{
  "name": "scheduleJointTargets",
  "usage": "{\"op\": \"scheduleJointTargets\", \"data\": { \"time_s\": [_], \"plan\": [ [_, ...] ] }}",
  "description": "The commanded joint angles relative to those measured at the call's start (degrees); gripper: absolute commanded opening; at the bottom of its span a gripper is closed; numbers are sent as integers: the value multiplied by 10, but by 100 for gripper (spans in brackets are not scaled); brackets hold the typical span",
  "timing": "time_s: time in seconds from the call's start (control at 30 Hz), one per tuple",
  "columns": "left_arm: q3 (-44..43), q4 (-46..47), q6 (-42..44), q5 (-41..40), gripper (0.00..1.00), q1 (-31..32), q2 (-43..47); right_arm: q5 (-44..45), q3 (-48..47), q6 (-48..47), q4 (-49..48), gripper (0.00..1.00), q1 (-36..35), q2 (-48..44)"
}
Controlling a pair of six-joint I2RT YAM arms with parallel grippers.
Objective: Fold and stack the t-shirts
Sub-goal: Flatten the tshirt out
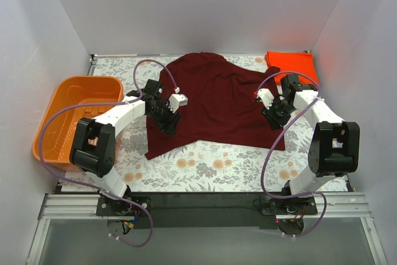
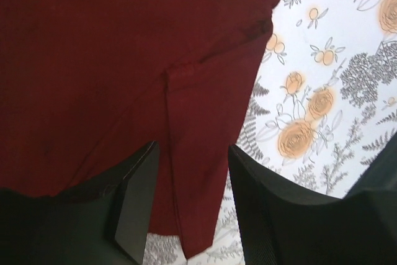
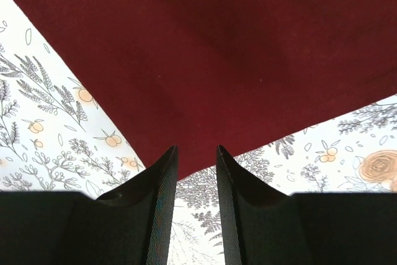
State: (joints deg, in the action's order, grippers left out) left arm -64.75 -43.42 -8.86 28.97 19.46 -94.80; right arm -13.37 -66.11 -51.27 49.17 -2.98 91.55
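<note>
Top external view, from left to right: we see first the basket point(image 1: 87, 80) at the left edge of the table point(image 1: 205, 169). The left arm and its cable partly hide the basket's near wall. Next comes the left gripper point(image 1: 166, 123), over the left border of the maroon shirt point(image 1: 217, 100). Its jaws are too small and dark in this view for us to read. The maroon shirt lies spread but wrinkled in the middle of the table. Its far part is bunched, so we cannot make out the neck or the sleeves. The right gripper point(image 1: 273, 119) is at the right border of this shirt. The orange shirt point(image 1: 291, 65) lies folded in the far right corner, touching the maroon one. The right arm hides part of its near edge.

From the left wrist, the jaws of the left gripper point(image 2: 192, 206) stand wide apart. A narrow flap of the maroon shirt point(image 2: 93, 60), with a seam, runs down between them over the table. The cloth comes up to the left finger point(image 2: 138, 203), but we cannot tell if it touches the pad.

From the right wrist, the jaws of the right gripper point(image 3: 193, 200) leave only a narrow slit, and the table pattern shows through it. A pointed corner of the maroon shirt point(image 3: 217, 60) reaches the fingertips. We cannot tell whether they touch the cloth.
</note>
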Motion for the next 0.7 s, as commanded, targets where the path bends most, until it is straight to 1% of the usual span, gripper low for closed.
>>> {"op": "scheduleJointTargets", "data": {
  "time_s": [0.0,0.13,0.33,0.57,0.67],
  "plan": [
    [-11,48,9,8,48,17,-11,6,0,39,1,37,-2,9],
    [-22,58,33,19,48,28,-39,6,7,39,1,37,-1,6],
    [-29,82,52,7,48,41,-68,14,12,36,2,37,0,1],
    [-31,94,68,1,47,50,-91,19,14,33,2,36,-1,2],
    [-33,96,74,-1,45,54,-97,21,13,32,3,36,0,4]
  ]
}}
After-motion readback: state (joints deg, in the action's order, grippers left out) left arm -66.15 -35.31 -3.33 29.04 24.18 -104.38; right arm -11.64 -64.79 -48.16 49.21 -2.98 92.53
